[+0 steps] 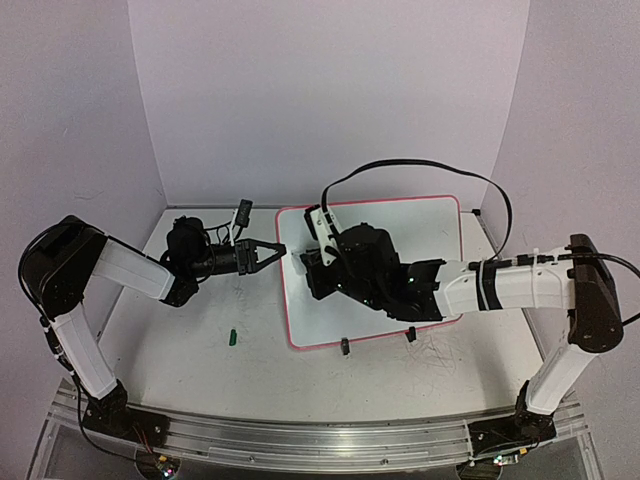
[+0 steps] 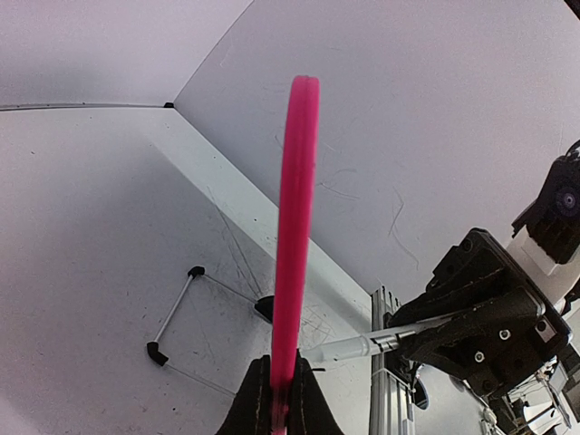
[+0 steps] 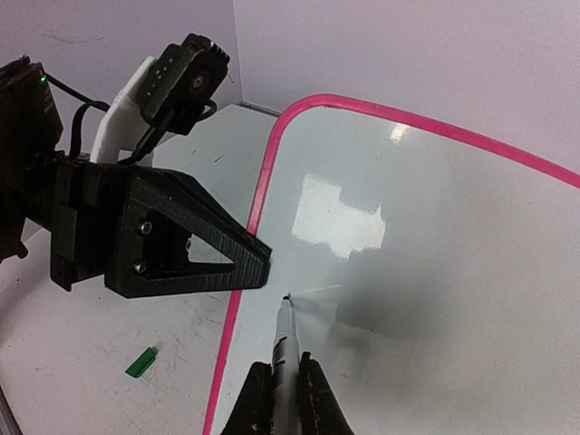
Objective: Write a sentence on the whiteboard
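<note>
Whiteboard [image 1: 430, 230] sat on the scuffed white table [image 1: 190, 360], lilac walls [image 1: 330, 90] behind. Your left gripper [image 1: 278, 250] pinched its pink left edge. Your right gripper [image 3: 286, 399] pinched a marker [image 3: 284, 340], tip on the glossy face.

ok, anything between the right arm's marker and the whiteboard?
Nothing visible. The marker in the right gripper has its tip at the whiteboard, near the left edge. The left gripper clamps that edge close beside it, not across the path.

Left pincer [image 1: 278, 250] on whiteboard [image 1: 425, 225] edge, right arm [image 1: 500, 285] across.
</note>
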Available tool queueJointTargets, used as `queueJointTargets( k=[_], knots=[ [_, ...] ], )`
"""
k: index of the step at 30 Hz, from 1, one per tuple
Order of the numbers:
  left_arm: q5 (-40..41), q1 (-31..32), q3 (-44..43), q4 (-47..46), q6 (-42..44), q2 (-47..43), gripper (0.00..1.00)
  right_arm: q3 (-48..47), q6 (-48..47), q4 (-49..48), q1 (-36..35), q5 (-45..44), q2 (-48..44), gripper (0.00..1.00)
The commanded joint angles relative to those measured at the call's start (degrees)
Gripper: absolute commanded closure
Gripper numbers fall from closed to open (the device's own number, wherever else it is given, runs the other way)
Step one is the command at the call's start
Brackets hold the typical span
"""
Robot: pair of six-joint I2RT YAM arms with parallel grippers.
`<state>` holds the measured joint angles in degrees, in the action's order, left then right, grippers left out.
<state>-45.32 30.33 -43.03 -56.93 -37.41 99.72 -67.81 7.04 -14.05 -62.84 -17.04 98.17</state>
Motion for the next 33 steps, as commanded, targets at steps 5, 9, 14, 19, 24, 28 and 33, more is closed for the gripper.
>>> queueJointTargets(
  k=[5,9,14,19,24,28,33],
  knots=[
    [-1.46,-0.09,-1.39,-0.47,-2.03,-2.08,1.00,0.99,1.43,0.01,-1.01,-1.32,-0.12,1.00],
    [-1.50,-0.07,-1.40,-0.52,-2.03,-2.24,1.00,1.56,2.08,0.08,-1.49,-1.39,-0.08,1.00],
    [-1.55,-0.09,-1.34,-0.51,-1.99,-2.25,1.00,2.23,2.99,0.07,-2.20,-1.44,-0.16,1.00],
    [-1.58,-0.08,-1.30,-0.52,-2.05,-2.37,1.00,2.59,3.87,0.07,-2.86,-1.44,0.51,1.00],
    [-1.62,-0.09,-1.07,-0.52,-2.03,-2.59,1.00,2.55,4.30,0.07,-3.31,-1.53,1.05,1.00],
    [-1.63,-0.08,-0.94,-0.53,-2.04,-2.59,1.00,2.35,4.28,0.07,-3.30,-2.06,1.07,1.00],
    [-1.58,-0.09,-0.82,-0.52,-1.92,-2.57,1.00,2.47,4.44,-0.38,-3.34,-1.56,-2.38,1.00]
  ],
)
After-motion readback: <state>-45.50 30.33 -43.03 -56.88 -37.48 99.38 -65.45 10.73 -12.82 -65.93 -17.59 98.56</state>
